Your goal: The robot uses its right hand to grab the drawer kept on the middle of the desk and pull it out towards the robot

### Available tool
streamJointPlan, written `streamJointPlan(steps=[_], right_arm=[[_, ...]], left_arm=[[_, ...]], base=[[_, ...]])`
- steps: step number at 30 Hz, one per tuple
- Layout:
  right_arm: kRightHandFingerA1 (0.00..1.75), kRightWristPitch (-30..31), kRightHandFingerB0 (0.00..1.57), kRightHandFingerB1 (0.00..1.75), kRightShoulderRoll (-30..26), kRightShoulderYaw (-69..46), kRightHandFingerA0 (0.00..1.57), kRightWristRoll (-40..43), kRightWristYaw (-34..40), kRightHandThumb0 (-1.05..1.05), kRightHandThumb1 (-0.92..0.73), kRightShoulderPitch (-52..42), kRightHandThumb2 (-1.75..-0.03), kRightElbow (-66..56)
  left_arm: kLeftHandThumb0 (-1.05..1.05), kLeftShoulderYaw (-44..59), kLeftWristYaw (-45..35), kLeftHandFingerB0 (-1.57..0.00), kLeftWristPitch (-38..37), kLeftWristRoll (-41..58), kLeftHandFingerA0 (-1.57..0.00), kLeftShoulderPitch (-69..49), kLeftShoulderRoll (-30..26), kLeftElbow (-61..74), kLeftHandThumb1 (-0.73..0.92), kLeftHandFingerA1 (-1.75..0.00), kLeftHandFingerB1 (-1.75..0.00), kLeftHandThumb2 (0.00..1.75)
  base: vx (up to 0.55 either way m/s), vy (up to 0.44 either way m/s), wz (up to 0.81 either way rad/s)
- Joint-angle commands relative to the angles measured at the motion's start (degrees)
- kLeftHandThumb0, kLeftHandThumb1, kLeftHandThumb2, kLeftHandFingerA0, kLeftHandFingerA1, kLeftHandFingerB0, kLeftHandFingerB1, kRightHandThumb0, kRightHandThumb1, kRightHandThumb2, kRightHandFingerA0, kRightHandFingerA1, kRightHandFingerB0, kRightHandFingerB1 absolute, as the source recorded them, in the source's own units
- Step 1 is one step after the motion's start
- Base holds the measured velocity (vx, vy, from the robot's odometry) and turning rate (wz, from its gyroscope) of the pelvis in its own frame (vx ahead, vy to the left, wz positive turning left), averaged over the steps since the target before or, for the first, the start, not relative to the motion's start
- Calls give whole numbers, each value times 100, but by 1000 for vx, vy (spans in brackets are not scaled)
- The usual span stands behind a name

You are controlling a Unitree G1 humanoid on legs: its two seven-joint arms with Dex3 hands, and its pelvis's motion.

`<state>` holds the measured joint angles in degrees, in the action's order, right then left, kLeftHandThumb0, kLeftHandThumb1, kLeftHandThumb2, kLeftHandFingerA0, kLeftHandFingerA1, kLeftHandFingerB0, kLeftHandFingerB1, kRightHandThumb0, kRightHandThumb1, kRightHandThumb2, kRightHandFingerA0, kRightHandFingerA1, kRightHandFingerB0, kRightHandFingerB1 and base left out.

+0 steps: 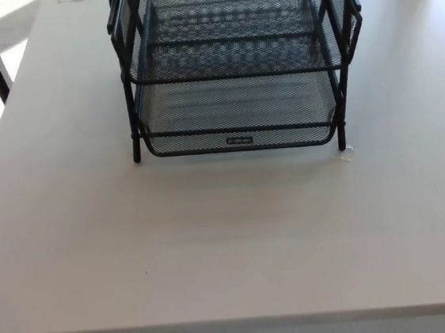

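black mesh drawer (236,105) sits on the desk (214,239), untouched.

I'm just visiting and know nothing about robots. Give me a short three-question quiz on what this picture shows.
1. True or false: a robot hand is touching the mesh drawer rack.
2. How many mesh trays show in the rack?
3. The small label sits on: A) the upper tray, B) the lower tray's front edge, C) the desk.

Key: 1 false, no hand is in view. 2 two. 3 B.
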<state>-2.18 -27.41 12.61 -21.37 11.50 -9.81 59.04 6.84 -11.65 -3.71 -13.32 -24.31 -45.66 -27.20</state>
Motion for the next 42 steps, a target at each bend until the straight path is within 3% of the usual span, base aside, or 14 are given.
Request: streamJointPlan(steps=[1, 2, 3, 4, 5, 6, 7, 8, 27, 42], right_arm=[[71, -1405, 17, 35, -720, 262, 49, -718, 1523, -59, -60, -633, -58, -320], [71, -1402, 17, 35, -715, 277, 49, -726, 1528, -59, -60, -625, -58, -329], [57, -788, 11, 31, -1141, -258, 30, -360, 623, -55, -58, -1154, -59, -1714], [71, -374, 5, 35, -1369, -555, 32, -163, 112, -75, -47, -1415, -84, -2467], [58, 87, 7, 29, -1561, -788, 22, -81, -282, -79, -49, -1530, -88, -2987], [58, 442, 7, 29, -1746, -992, 22, -46, -594, -79, -49, -1640, -88, -3424], [56, 577, 5, 23, -1831, -1062, 20, -23, -720, -82, -51, -1587, -89, -3420], [63, 789, 5, 16, -1925, -1189, 25, -13, -888, -83, -53, -1625, -91, -3633], [63, 1550, 5, 16, -1830, -1476, 25, -202, -1368, -83, -53, -1915, -91, -4632], [63, 1718, 5, 16, -1767, -1555, 25, -305, -1515, -83, -53, -1942, -91, -4783]], left_arm=[[-32, 308, -973, -48, 577, 152, -49, -534, -671, 1020, 72, -87, -66, 61], [-32, 327, -983, -48, 588, 158, -49, -552, -678, 1026, 72, -87, -66, 61], [-31, -75, -820, -54, -47, -225, -51, -210, -813, 294, 75, -83, -65, 62], [-30, -54, -883, -50, 31, -121, -50, -144, -758, 213, 76, -81, -63, 62], [-32, 276, -1121, -49, 643, 318, -48, -348, -616, 720, 74, -81, -65, 62], [-32, 352, -1197, -49, 788, 364, -48, -483, -651, 983, 74, -81, -65, 62], [-33, 259, -1179, -43, 480, 130, -49, -606, -832, 1079, 73, -88, -62, 62], [-33, 254, -1176, -43, 448, 104, -49, -624, -842, 1080, 73, -88, -62, 62], [-33, 441, -1298, -43, 588, 81, -49, -745, -796, 1271, 73, -88, -62, 62], [-33, 531, -1402, -43, 649, 0, -49, -746, -731, 1335, 73, -88, -62, 62]], base=[[0, 0, 0], [0, 0, 0], [0, 0, 0], [0, 0, 0], [0, 0, 0], [0, 0, 0], [0, 0, 0], [0, 0, 0], [0, 0, 0], [0, 0, 0]])
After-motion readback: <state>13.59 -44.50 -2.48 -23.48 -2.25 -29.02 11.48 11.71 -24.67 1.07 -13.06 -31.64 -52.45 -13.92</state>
